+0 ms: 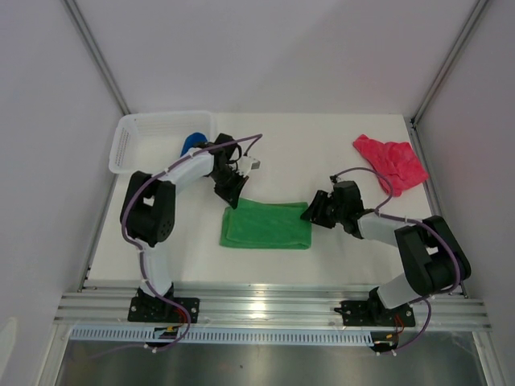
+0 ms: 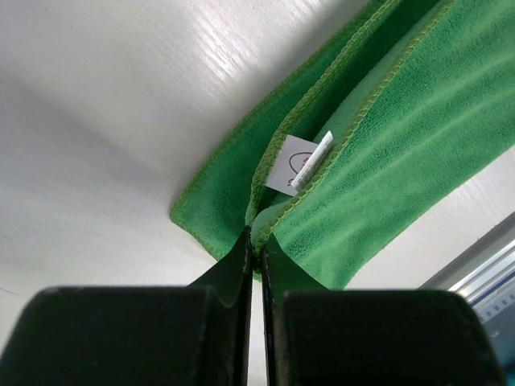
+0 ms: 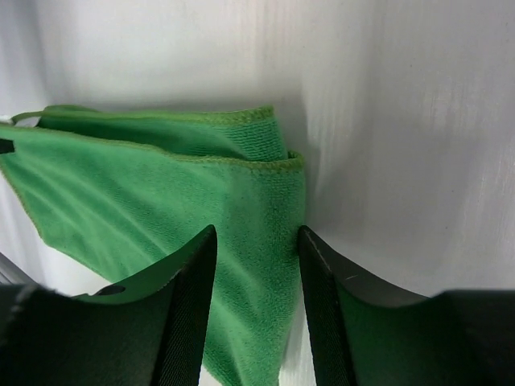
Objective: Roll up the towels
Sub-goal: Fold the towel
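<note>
The green towel (image 1: 267, 225) lies folded flat in the middle of the table. My left gripper (image 1: 232, 193) is shut on its far left corner, pinching the hem (image 2: 261, 237) next to a white label (image 2: 298, 161). My right gripper (image 1: 310, 212) is open at the towel's right edge, jaws spread over the folded end (image 3: 257, 241), not closed on it. The pink-red towel (image 1: 392, 161) lies crumpled at the back right. The blue towel (image 1: 191, 143) shows partly in the basket, behind my left arm.
A white mesh basket (image 1: 137, 137) stands at the back left. Frame posts rise at both back corners. The metal rail (image 1: 273, 310) runs along the near edge.
</note>
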Robot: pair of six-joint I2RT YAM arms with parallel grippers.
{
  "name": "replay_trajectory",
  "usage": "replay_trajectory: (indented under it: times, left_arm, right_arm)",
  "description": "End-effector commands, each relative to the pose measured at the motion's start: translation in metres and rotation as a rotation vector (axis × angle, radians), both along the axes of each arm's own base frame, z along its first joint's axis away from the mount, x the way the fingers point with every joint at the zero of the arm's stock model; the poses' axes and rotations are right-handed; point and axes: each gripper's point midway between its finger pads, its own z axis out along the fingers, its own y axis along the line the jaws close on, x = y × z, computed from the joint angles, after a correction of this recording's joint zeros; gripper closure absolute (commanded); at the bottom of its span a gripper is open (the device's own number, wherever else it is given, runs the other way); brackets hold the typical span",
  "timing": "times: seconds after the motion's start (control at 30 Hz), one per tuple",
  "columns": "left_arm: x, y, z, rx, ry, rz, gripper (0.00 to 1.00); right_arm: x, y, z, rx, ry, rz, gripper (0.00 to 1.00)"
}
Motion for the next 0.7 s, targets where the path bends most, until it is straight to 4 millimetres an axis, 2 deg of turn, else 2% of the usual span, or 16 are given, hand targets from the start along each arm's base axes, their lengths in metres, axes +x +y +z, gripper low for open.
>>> replay_trajectory:
  times: [0.0,0.07,0.13,0.2,0.33,0.4,0.47,0.5,0.53,0.6,0.67]
  left_arm:
    - [0.002,0.002,0.046,-0.023,-0.069,0.0,0.95]
    - [-0.006,0.009,0.049,0.009,-0.049,0.003,0.95]
    - [-0.014,0.02,0.044,0.049,-0.034,0.009,0.95]
    - [-0.023,0.031,0.029,0.08,0.003,0.012,0.95]
    - [-0.027,0.039,0.009,0.093,0.057,0.024,0.94]
    - [-0.017,0.044,0.0,0.124,0.026,0.039,0.91]
    - [-0.016,0.051,-0.013,0.155,0.042,0.043,0.8]
    - [-0.014,0.052,-0.015,0.162,0.038,0.048,0.65]
    - [-0.012,0.053,-0.016,0.168,0.026,0.048,0.61]
    - [-0.008,0.057,-0.011,0.183,-0.007,0.057,0.54]
    - [0.0,0.058,0.006,0.181,-0.072,0.069,0.5]
  right_arm:
    - [0.01,0.006,0.004,0.04,-0.029,-0.004,0.52]
    - [0.011,0.007,0.002,0.04,-0.023,-0.003,0.51]
    - [0.013,0.008,0.0,0.036,-0.02,-0.001,0.51]
    - [0.015,0.009,0.0,0.037,-0.021,0.001,0.51]
    - [0.014,0.012,-0.006,0.042,-0.001,0.013,0.51]
    - [0.011,0.012,-0.008,0.041,0.006,0.024,0.51]
    - [0.013,0.01,-0.002,0.03,-0.015,0.017,0.51]
    - [0.011,0.009,0.001,0.021,-0.017,0.017,0.51]
    - [0.014,0.008,0.01,0.017,-0.045,0.018,0.51]
    - [0.012,0.004,0.014,-0.006,-0.048,0.013,0.51]
    - [0.016,0.002,0.027,-0.022,-0.087,0.024,0.51]
